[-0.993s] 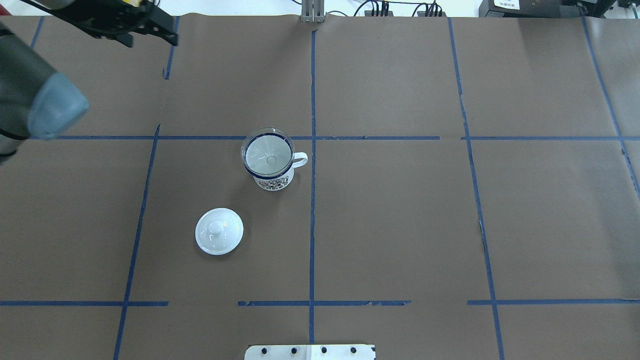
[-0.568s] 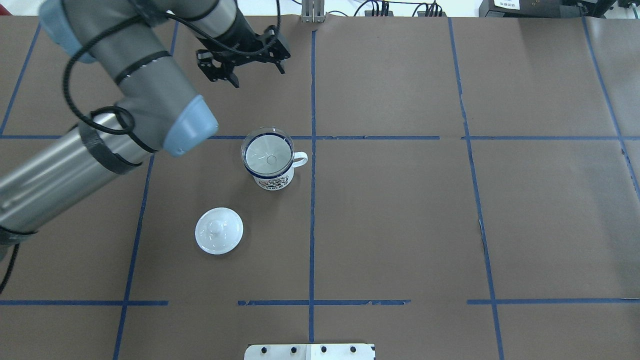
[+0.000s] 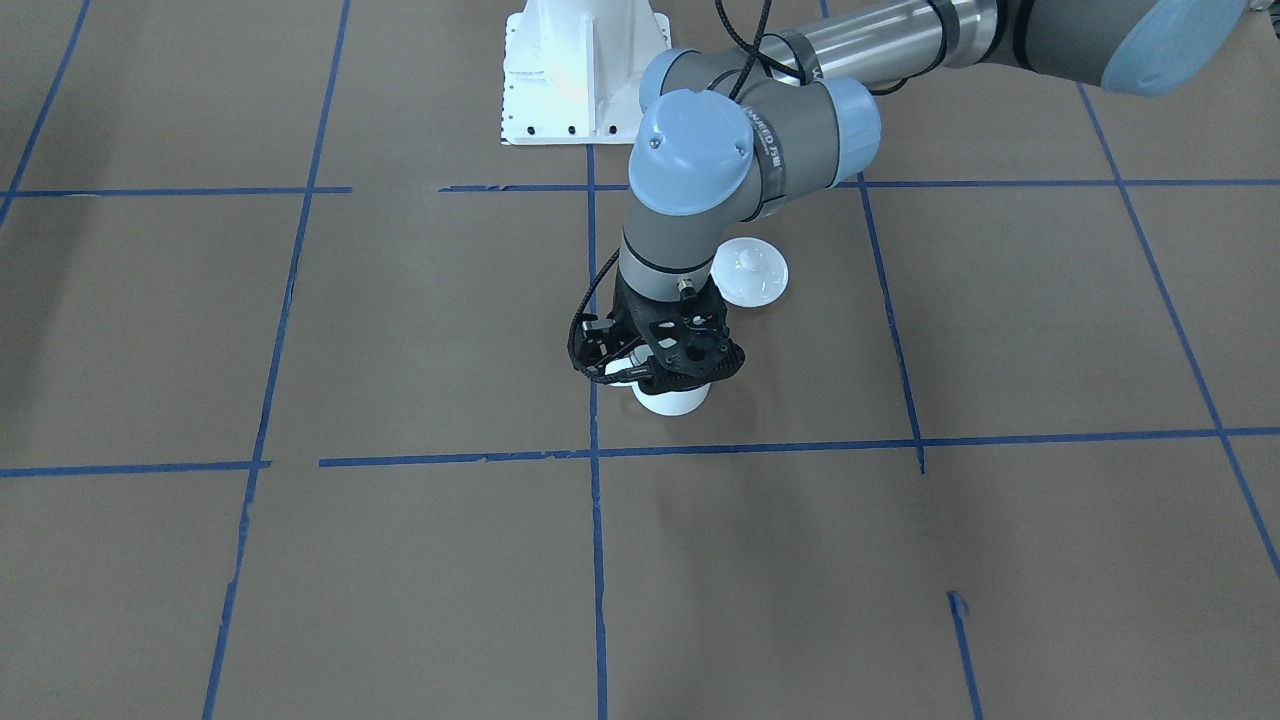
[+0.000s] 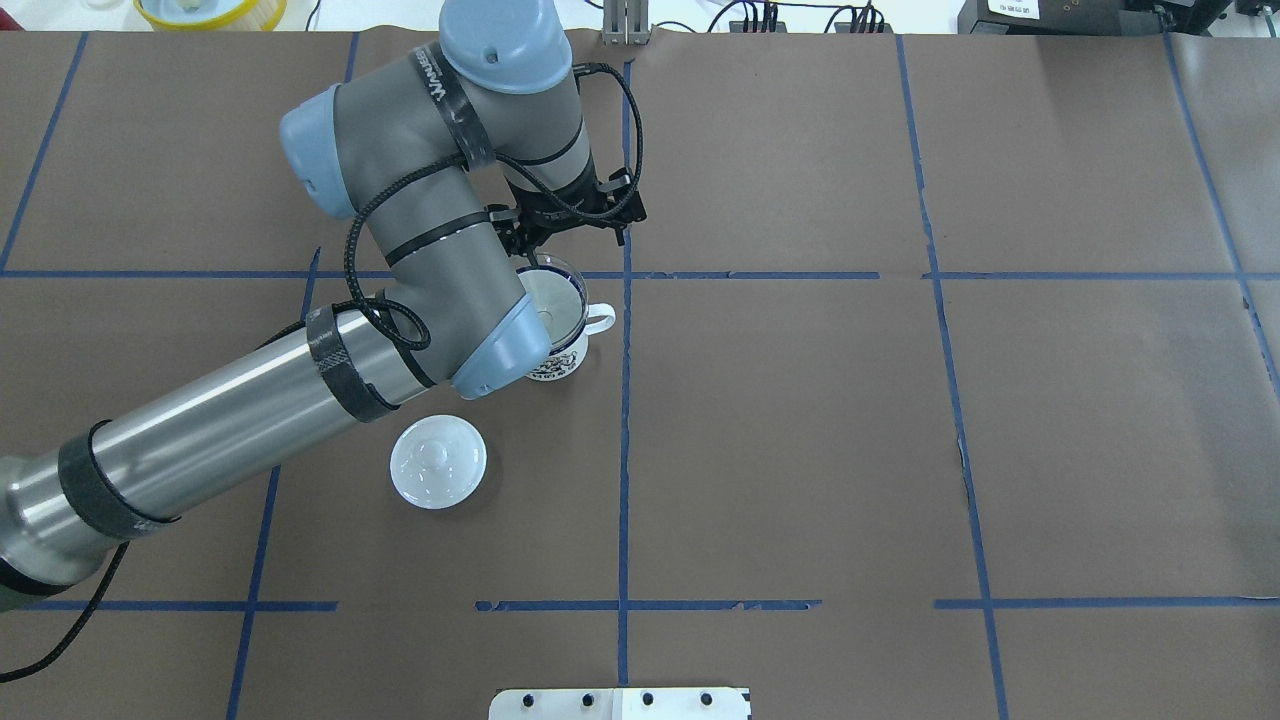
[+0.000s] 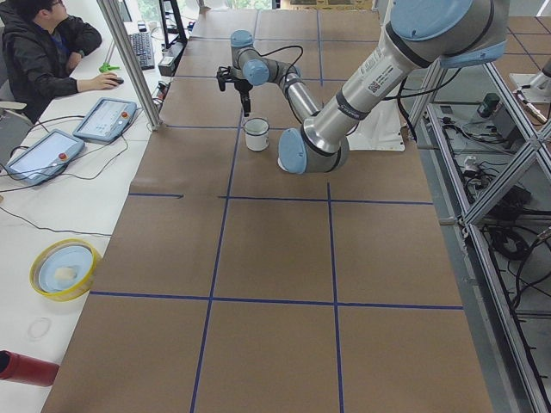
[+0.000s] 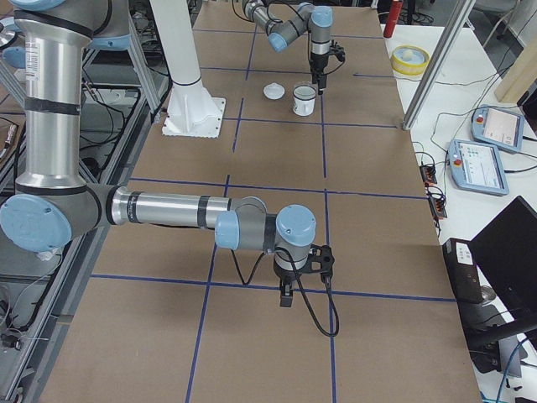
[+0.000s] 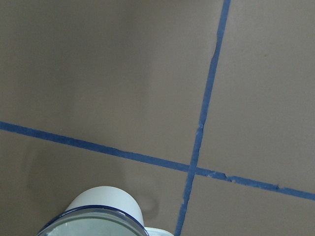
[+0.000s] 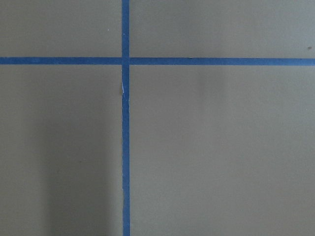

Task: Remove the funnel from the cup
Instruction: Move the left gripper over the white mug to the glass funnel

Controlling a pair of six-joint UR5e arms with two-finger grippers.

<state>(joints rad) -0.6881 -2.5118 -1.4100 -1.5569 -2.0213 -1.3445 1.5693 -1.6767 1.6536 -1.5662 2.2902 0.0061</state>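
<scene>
– One arm over the cup, is that right?

– Yes. The left arm reaches in from the lower left of the overhead view. Its elbow hangs over the left part of the cup. The wrist bends up the frame, so the left gripper points straight down by the cup's far rim.

– Jaws?

– Spread apart, nothing between them. In the left side view the tips stand above the rim, apart from it.

– And the right gripper?

– It hangs low over the paper at the near end of the right side view, well apart from the cup. It is spread open.

– Where is the funnel?

– Seated upright in the cup's mouth. It is clear plastic, and its bowl about fills the dark blue rim. The cup is white with a dark print on its side. It stands just left of centre in the overhead view, with its handle toward the right.

– Room around it?

– The white lid lies lower left of the cup, well apart. A vertical tape line runs just right of the handle, and a horizontal one passes just above the cup. Beyond that, brown paper stretches to the frame's right edge. The table's far edge runs along the top.
</scene>
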